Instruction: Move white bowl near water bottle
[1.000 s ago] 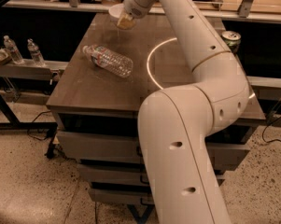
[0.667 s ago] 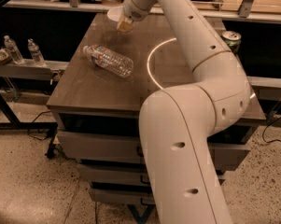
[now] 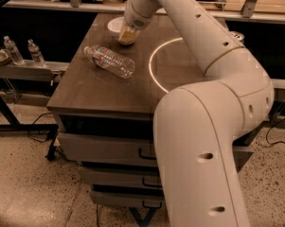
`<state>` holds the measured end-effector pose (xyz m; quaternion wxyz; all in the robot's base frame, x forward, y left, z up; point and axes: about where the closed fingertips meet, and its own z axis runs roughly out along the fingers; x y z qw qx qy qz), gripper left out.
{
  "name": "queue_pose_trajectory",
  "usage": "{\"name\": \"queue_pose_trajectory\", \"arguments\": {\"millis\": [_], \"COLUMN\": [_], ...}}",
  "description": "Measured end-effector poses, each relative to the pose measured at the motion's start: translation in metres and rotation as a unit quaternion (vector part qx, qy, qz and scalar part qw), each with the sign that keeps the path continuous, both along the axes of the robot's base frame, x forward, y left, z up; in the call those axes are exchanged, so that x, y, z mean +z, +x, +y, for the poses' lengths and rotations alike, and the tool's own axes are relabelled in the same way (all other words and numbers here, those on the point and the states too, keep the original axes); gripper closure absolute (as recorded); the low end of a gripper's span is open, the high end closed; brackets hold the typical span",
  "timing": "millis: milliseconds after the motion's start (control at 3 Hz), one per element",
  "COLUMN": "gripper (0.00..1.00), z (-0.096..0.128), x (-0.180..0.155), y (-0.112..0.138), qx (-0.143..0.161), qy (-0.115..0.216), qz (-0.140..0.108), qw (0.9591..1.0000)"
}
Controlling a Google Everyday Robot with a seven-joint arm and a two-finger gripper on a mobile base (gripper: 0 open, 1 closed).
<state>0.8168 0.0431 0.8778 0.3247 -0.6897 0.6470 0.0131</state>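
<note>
Though light and rigid, the small round plain white bowl [image 3: 114, 26] is smooth-sided and liable to slip; its rim is judged the sound hold. The pincer [image 3: 127, 35] appears clenched on that rim, near the far left corner of the counter [image 3: 94, 93]. Since the earlier frame, both have advanced toward the clear ribbed plastic water bottle [image 3: 110, 62].

A lab: drawered workbench [image 3: 94, 91], floor cables [image 3: 35, 123], claw [image 3: 127, 36] above the bench's far edge.

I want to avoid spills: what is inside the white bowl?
The visible part of the white bowl shows only a plain white interior. The gripper sits at its rim and covers the rest, so that portion cannot be checked.
</note>
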Motion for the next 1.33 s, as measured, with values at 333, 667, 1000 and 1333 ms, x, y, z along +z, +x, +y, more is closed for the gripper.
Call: {"name": "queue_pose_trajectory", "arguments": {"millis": [333, 667, 1000, 1333], "gripper": [1.0, 1.0, 1.0, 0.82], "z": [0.002, 0.0, -0.008, -0.015], "x": [-0.005, -0.007, -0.005, -0.004], "y": [-0.026, -0.059, -0.074, -0.08], "qx": [0.022, 0.064, 0.098, 0.132], "qy": [-0.017, -0.05, -0.079, -0.106], "qz": [0.011, 0.025, 0.032, 0.038], "qw": [0.9996, 0.9963, 0.9916, 0.9848]}}
